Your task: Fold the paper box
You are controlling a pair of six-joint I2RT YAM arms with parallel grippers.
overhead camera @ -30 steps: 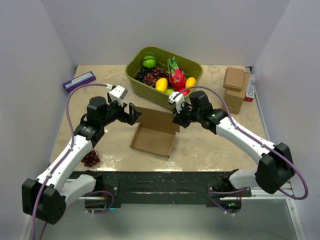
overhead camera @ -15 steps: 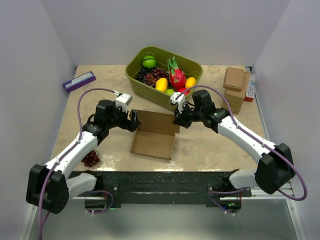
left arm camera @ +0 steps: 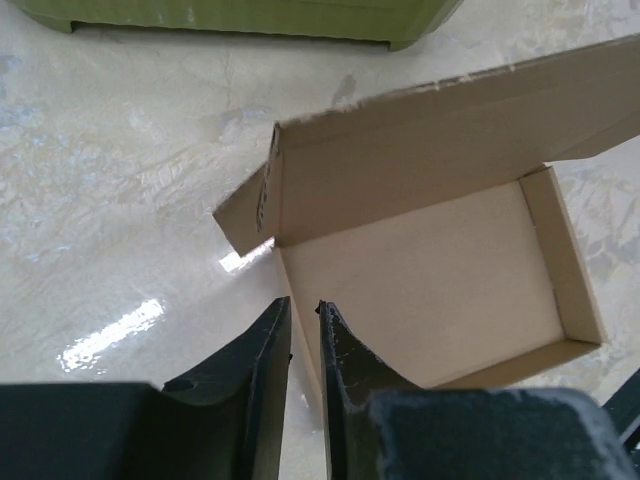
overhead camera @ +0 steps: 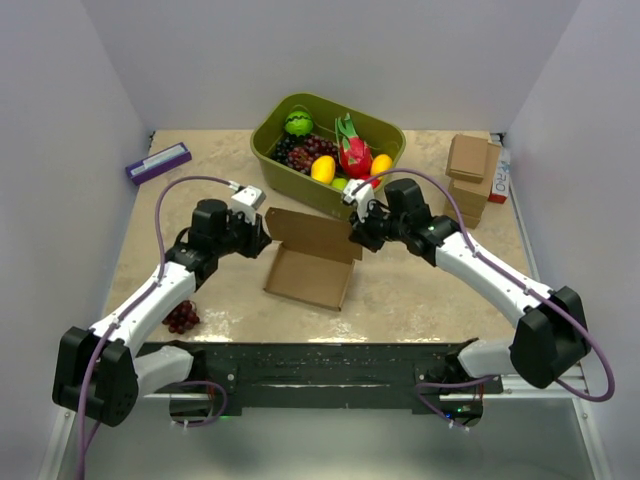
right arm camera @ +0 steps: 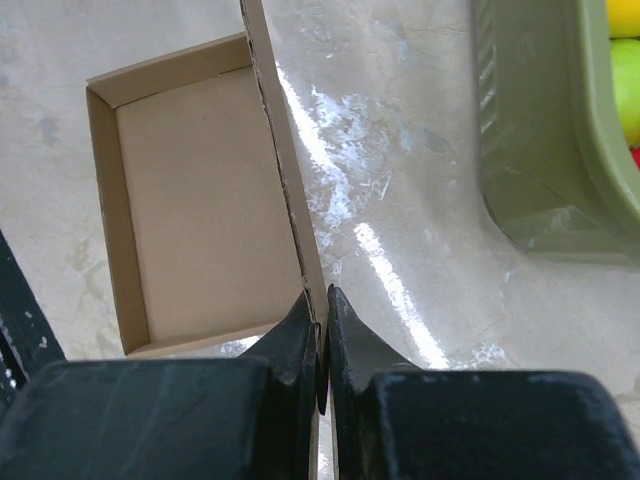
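1. Purple case (overhead camera: 158, 161): lies at the far left corner of the tabletop (overhead camera: 420, 290), well apart from the rest.
2. Grapes (overhead camera: 181, 317): a dark loose bunch near the left front edge, beside the left arm.
3. Left pincer (overhead camera: 263, 238): raised at the left side of the box (overhead camera: 308, 278). In the wrist view its fingers (left arm camera: 270, 345) are drawn narrow, one on each side of the box's left wall.
4. Box: brown cardboard, on the tabletop at the middle, between the two pincers and just in front of the bin (overhead camera: 290, 178). The shallow tray lies open. The lid (overhead camera: 315, 233) is raised along the far side and tilted.
5. Bin: olive green, far middle, holding mixed fruit (overhead camera: 322, 168).
6. Right pincer (overhead camera: 354, 232): at the lid's right end, fingers pinched tight on the lid's thin edge.
7. Stack (overhead camera: 468, 178): small brown cartons piled at the far right.
8. Packet (overhead camera: 499, 180): red and white, touching the stack's right side.
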